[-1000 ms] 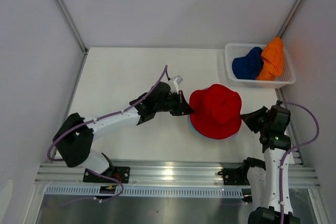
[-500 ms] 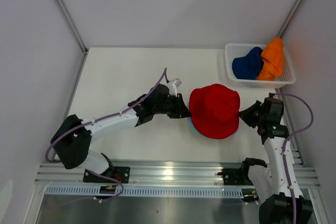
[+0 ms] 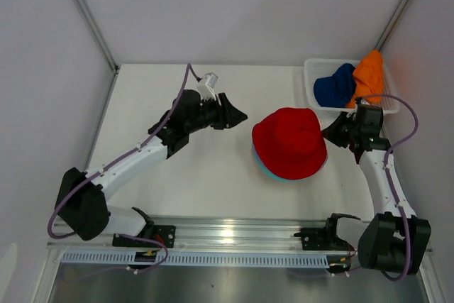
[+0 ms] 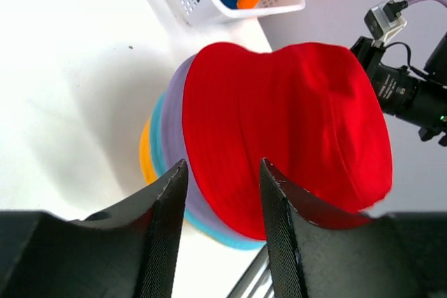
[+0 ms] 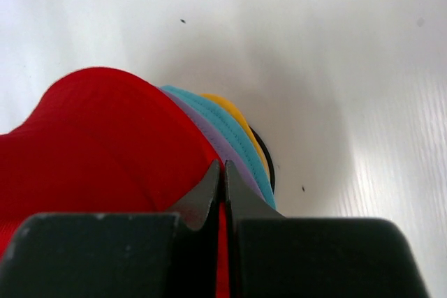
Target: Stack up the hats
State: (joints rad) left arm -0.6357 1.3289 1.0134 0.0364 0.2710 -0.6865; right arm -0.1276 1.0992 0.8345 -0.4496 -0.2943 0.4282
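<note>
Top external, centre right of frame: shows red hat point(image 3: 289, 142) topmost on a pile on the white surface point(image 3: 163, 104). Left wrist view: shows brims of lavender hat point(image 4: 173, 130), teal hat point(image 4: 157, 146) and yellow hat point(image 4: 145, 162) stepped out beneath it at left. Upper right corner: dark blue hat point(image 3: 333, 86) and orange hat point(image 3: 369, 76) in white basket point(image 3: 309, 76), apart from pile. Left claw point(image 3: 238, 113): hangs left of pile, clear of it, fingers parted, gripping nothing. Right claw point(image 3: 328, 133): sits at right edge of red brim, fingers pressed together. Sliver of red between them in right wrist view; cannot tell whether fabric is pinched.
</note>
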